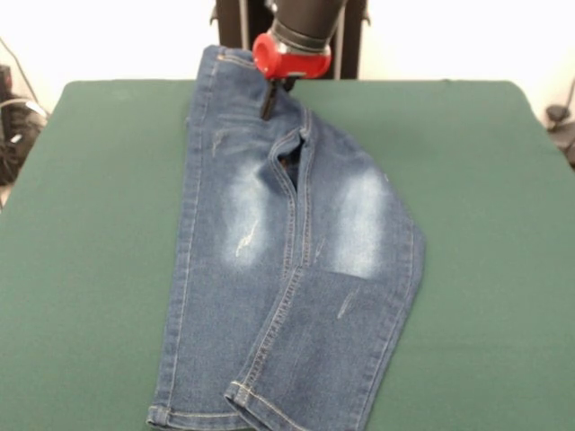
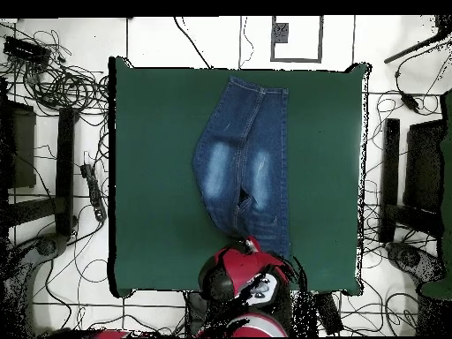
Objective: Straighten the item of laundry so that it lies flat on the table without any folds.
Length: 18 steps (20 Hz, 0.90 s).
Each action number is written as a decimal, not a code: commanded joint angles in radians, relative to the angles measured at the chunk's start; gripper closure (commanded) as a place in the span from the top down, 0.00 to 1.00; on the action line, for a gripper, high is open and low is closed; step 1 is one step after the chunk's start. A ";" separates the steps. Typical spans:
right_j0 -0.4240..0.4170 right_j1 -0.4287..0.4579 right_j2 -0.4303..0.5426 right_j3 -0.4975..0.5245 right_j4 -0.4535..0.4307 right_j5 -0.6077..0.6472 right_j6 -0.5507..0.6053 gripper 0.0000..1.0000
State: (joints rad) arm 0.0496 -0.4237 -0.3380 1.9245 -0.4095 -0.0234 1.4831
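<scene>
You have the dark green desk [image 1: 485, 224] filling most of the front view, its top far larger than the garment on it.

On it lie the blue denim jeans [image 1: 269, 296], running lengthwise from the desk's robot-side edge toward the opposite edge, roughly midway between the two side edges. In the front view you see the waistband at the robot-side edge, seemingly lifted a little there, and the hems reaching the picture's bottom. The two legs are not spread apart: one leg lies straight, and the other angles across so that its lower part overlaps the straight leg near the hems. You can see a fold line across that angled leg just below its whitish thigh patch, and a bulge in its outer seam toward the side edge. Both faded patches face up, beside the crotch seam.

The red and black arm [image 2: 243, 282] comes in over the robot-side edge of the desk. Its gripper [image 1: 269, 101] points down onto the waistband end of the jeans, near the middle of the waist. You see only a dark narrow tip below the red housing, touching or just above the denim; the fingers are closed.
</scene>
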 commanded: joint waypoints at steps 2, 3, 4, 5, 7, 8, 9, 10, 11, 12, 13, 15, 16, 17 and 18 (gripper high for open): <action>-0.118 -0.008 0.257 -0.013 0.087 -0.069 0.240 0.00; -0.169 -0.013 0.309 0.007 0.086 -0.066 0.243 0.00; -0.234 -0.019 0.372 0.037 0.082 -0.064 0.249 0.00; -0.295 -0.017 0.431 0.058 0.079 -0.060 0.250 0.00; -0.427 0.003 0.558 0.095 0.083 -0.041 0.252 0.00; -0.502 0.023 0.628 0.115 0.091 -0.026 0.253 0.00; -0.580 0.052 0.700 0.135 0.102 -0.009 0.254 0.00; -0.642 0.082 0.756 0.148 0.111 0.006 0.250 0.00; -0.687 0.108 0.795 0.157 0.117 0.018 0.243 0.00; -0.715 0.127 0.820 0.162 0.129 0.031 0.240 0.00; -0.742 0.145 0.844 0.167 0.140 0.045 0.236 0.00; -0.760 0.161 0.861 0.170 0.159 0.062 0.229 0.00; -0.763 0.165 0.864 0.171 0.165 0.065 0.223 0.00; -0.767 0.169 0.867 0.175 0.172 0.066 0.225 0.00; -0.768 0.171 0.868 0.179 0.177 0.064 0.225 0.00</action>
State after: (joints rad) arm -0.7343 -0.4582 0.2158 2.1091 -0.3481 -0.0138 1.4829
